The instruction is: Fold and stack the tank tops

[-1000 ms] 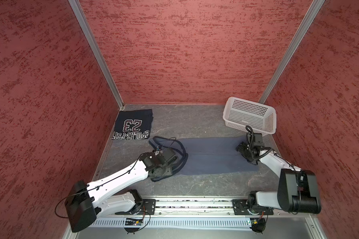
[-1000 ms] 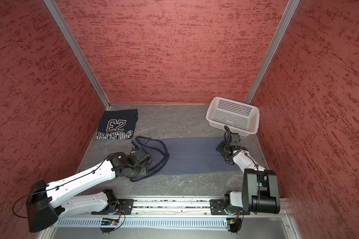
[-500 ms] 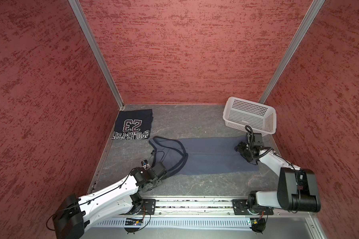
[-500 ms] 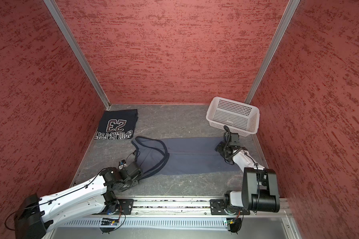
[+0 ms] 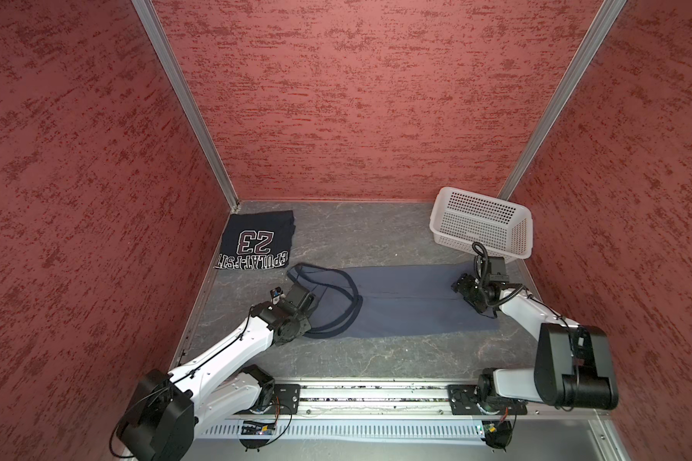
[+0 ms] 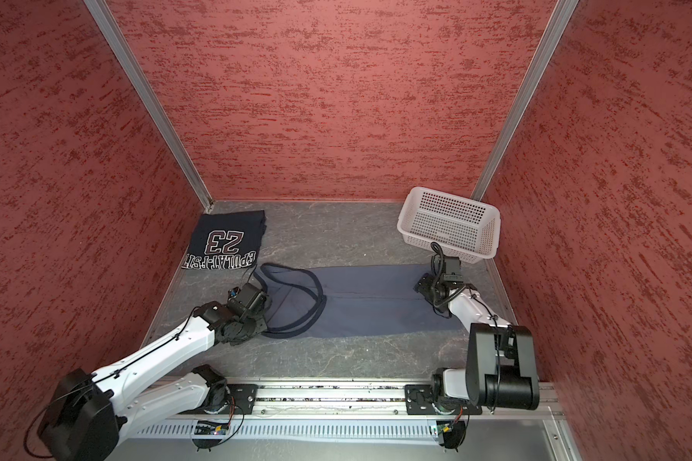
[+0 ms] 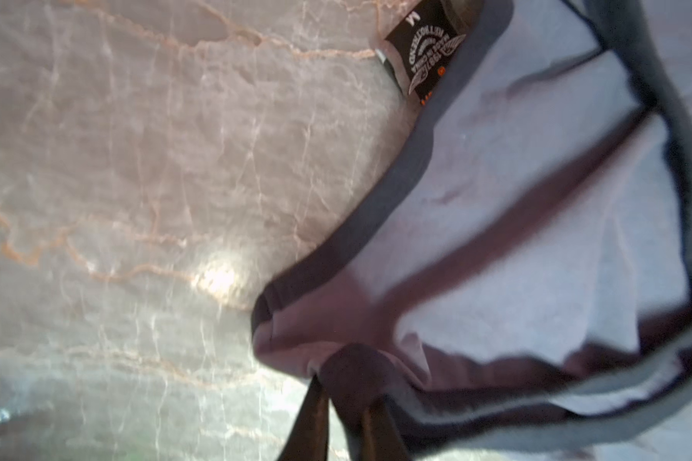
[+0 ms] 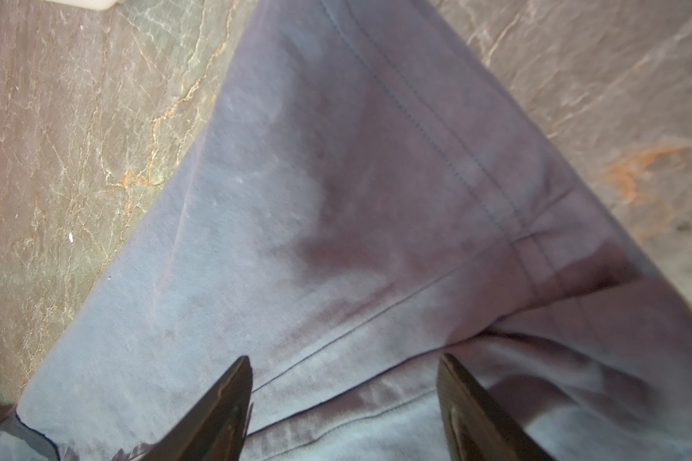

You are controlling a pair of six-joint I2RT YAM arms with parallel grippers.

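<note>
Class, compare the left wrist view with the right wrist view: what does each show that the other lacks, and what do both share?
Left wrist only: the black neck label, the dark trim and the left gripper shut on a pinch of the blue-grey tank top. Right wrist only: the stitched hem and the right gripper open over the cloth. Both: that same top lying on the marbled table.

The navy tank top (image 5: 256, 243) was dark, its big "23" reddish with a white outline, above white block lettering. The blue-grey tank top (image 5: 408, 303) was a plain slate shade with darker navy trim and stitching, and its black neck label (image 7: 424, 52) was printed in white. The basket (image 5: 480, 223) was white and perforated. The table (image 5: 356, 227) was grey with pale marble veins, and the walls (image 5: 356, 99) were mottled red.
</note>
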